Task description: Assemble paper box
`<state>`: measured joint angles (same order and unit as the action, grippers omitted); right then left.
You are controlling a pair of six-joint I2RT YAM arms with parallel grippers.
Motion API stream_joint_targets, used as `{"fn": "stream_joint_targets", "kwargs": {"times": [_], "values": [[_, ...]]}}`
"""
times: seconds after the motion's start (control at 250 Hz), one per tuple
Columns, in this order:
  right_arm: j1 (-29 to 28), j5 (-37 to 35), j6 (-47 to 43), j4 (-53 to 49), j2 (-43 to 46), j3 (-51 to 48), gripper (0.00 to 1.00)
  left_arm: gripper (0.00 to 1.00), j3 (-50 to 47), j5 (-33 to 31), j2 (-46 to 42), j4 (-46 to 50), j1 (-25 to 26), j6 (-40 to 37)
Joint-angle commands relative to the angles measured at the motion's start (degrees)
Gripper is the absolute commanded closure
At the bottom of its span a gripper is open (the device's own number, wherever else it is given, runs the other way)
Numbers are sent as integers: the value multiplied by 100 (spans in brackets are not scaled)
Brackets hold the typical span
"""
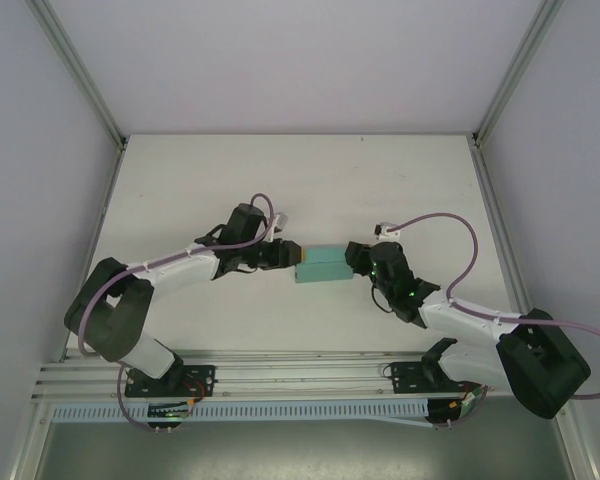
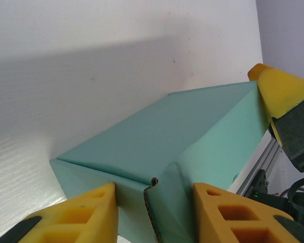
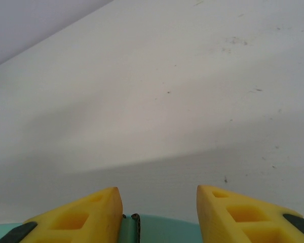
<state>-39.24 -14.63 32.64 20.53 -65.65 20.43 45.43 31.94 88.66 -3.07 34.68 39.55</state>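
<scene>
Teal-green paper box (image 1: 322,266), folded, lies mid-table (image 1: 280,170) between both grippers. Left gripper (image 1: 290,252) at left end, fingers (image 2: 86,215) astride raw card edge of end flap; clamped or loose: cannot tell. Right gripper (image 1: 353,256) at right end, card edge between fingers (image 3: 86,220); grip likewise indeterminable. Bare surface beyond far edge; side walls (image 1: 40,200) well apart.

The left arm (image 1: 180,265) and right arm (image 1: 460,318) share white tubular links and bulky black joint housings, each trailed by a looping lilac cable (image 1: 467,235). A small green light (image 1: 410,293) glows near the right gripper (image 1: 352,254). The left gripper (image 1: 292,252) has yellow wedge-shaped fingers (image 2: 91,217) with rectangular recesses and black inserts.
</scene>
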Motion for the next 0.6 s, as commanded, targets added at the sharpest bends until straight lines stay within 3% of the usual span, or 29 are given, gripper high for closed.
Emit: {"fn": "stream_joint_targets", "kwargs": {"times": [0.0,0.096,0.248,0.38,0.44,0.56,0.596], "values": [[5,743,-443,-1345,-273,-399,57,62,-574,-71,152,883,-37,21],[37,742,-450,-1316,-331,-390,57,66,-771,-6,-38,633,-115,83],[83,1068,-472,-1051,-567,-420,59,89,-1093,388,-87,-42,-171,145],[81,1282,-533,-803,-703,-426,59,84,-1237,677,-66,-440,-176,79],[78,1287,-565,-690,-741,-469,60,100,-1351,681,-131,-576,-179,92],[81,1318,-661,-663,-711,-497,60,100,-1510,650,-243,-656,-180,96],[83,1352,-687,-659,-675,-501,60,79,-1511,680,-253,-653,-180,84]]}}
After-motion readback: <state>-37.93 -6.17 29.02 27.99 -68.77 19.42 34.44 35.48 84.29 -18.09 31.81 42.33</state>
